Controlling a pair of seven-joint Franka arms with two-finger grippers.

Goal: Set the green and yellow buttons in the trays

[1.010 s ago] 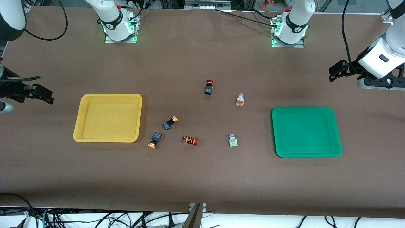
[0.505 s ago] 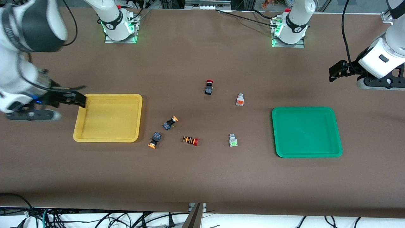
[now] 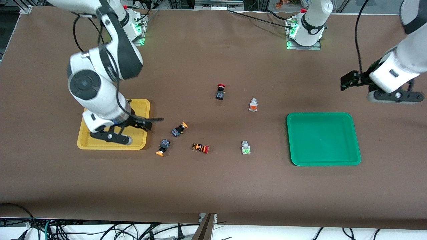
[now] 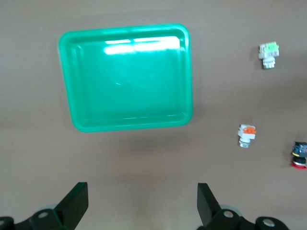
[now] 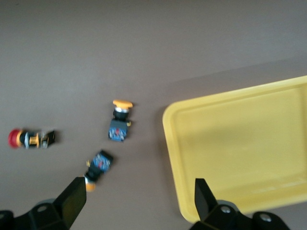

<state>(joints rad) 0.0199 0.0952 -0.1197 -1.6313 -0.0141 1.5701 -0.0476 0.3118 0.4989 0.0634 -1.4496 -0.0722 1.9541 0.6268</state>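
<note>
Two black buttons with yellow-orange caps [image 3: 179, 129] [image 3: 163, 147] lie beside the yellow tray [image 3: 140, 106]. In the right wrist view they show as one [image 5: 97, 165] and the other [image 5: 120, 122] next to the tray's rim [image 5: 168, 129]. A silver button with an orange face [image 3: 253, 105] [image 4: 247, 135] and one with a green face [image 3: 246, 147] [image 4: 268, 53] lie nearer the green tray [image 3: 323, 138] [image 4: 188, 72]. My right gripper [image 3: 151, 122] [image 5: 139, 203] is open and empty over the yellow tray's edge by the buttons. My left gripper [image 3: 347, 81] [image 4: 143, 206] is open and empty over bare table beside the green tray.
A black button with a red mushroom cap [image 3: 220, 91] [image 4: 299, 155] stands mid-table. A red-capped button with an orange-striped body [image 3: 200, 148] [image 5: 29, 139] lies next to the yellow-capped pair. The right arm's body covers much of the yellow tray.
The right arm has swung in from its end of the table, across the yellow tray, to the tray's edge by the buttons. The left gripper has shifted slightly toward the middle.
</note>
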